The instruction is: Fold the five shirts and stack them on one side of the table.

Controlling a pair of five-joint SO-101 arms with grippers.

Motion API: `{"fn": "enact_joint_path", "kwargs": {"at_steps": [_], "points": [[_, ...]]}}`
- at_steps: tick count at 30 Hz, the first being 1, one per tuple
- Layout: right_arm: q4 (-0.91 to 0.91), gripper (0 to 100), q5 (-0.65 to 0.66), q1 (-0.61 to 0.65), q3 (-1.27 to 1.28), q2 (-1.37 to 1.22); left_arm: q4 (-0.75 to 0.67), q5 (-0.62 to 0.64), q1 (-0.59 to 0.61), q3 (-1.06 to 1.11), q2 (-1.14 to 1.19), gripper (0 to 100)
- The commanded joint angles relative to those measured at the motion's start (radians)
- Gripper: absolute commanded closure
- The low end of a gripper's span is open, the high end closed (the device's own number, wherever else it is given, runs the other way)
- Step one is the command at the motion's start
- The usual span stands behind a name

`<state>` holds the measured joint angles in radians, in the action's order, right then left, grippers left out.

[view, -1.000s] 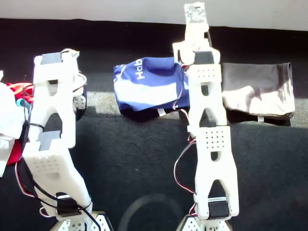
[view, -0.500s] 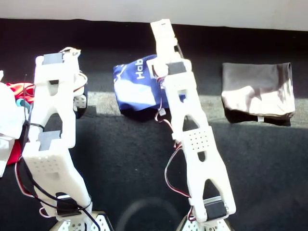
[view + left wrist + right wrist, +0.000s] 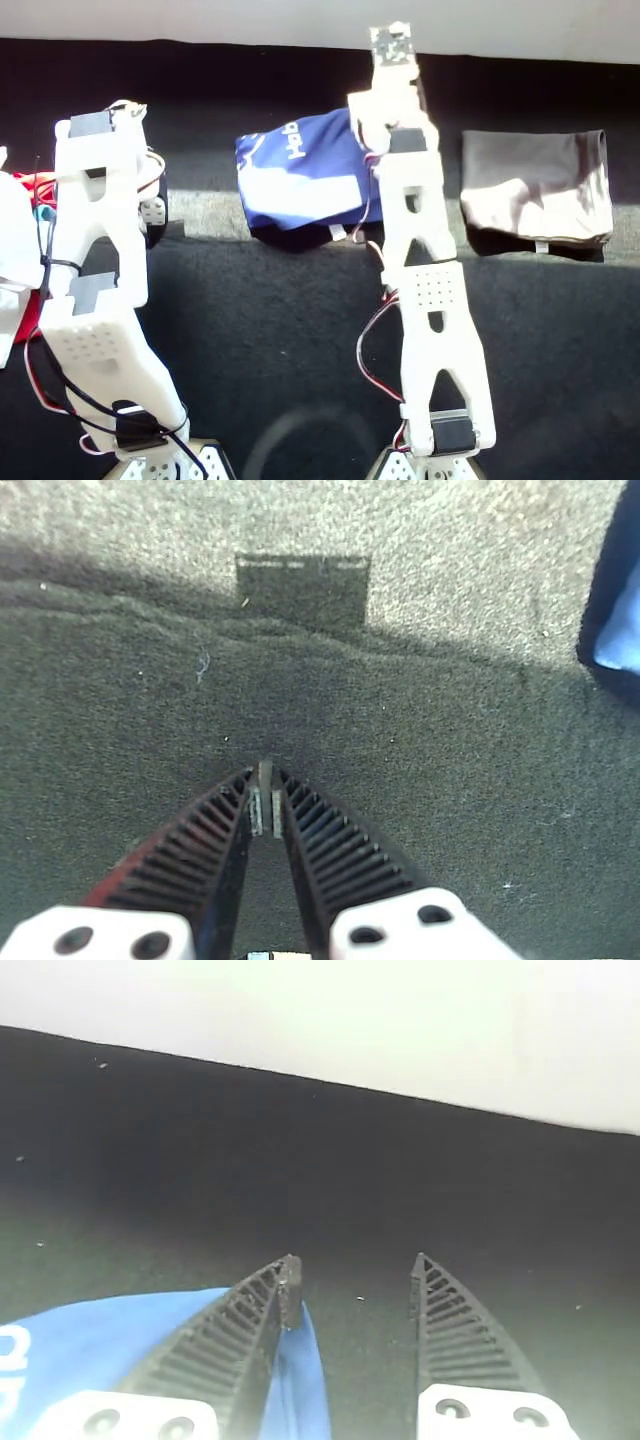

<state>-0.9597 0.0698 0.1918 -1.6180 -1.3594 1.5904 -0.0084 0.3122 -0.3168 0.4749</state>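
Blue shirt (image 3: pixel 300 180): soft folded rectangle on fuzzy carpet (image 3: pixel 250 300). Right gripper (image 3: pixel 353 1285) spread, empty, over its edge. Left gripper (image 3: pixel 264 798) pressed together.

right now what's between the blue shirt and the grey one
High view: the right arm lies between the blue shirt and grey shirt, above dark table cloth.

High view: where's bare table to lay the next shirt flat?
Bare table between the arms, in front of the blue shirt, and in front of the grey shirt, beside the right arm. Crowded: the left edge, with the clothes pile and left arm.
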Motion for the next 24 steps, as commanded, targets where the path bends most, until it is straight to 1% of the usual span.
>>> {"fn": "enact_joint_path", "kwargs": {"at_steps": [1,5,8,12,16,20,24], "points": [[-0.182,81.8,-0.002,-0.012,-0.168,0.041,0.0,0.002,0.002,-0.007,-0.058,99],[-0.381,81.8,-0.005,-0.021,-0.147,0.133,0.002,0.002,0.002,-0.012,-0.062,99],[-0.526,81.8,-0.005,-0.015,-0.14,0.206,0.011,0.002,0.002,0.001,-0.107,99],[-0.662,81.8,0.0,-0.007,-0.137,0.268,0.014,0.002,0.001,0.008,-0.206,99],[-0.765,81.8,0.002,0.028,-0.139,0.28,0.009,0.002,-0.004,0.039,-0.278,99],[-0.799,81.8,0.002,0.059,-0.136,0.266,0.006,0.002,-0.036,0.108,-0.292,99],[-0.727,81.8,0.002,0.054,-0.136,0.191,-0.055,0.002,-0.053,0.2,-0.302,99]]}}
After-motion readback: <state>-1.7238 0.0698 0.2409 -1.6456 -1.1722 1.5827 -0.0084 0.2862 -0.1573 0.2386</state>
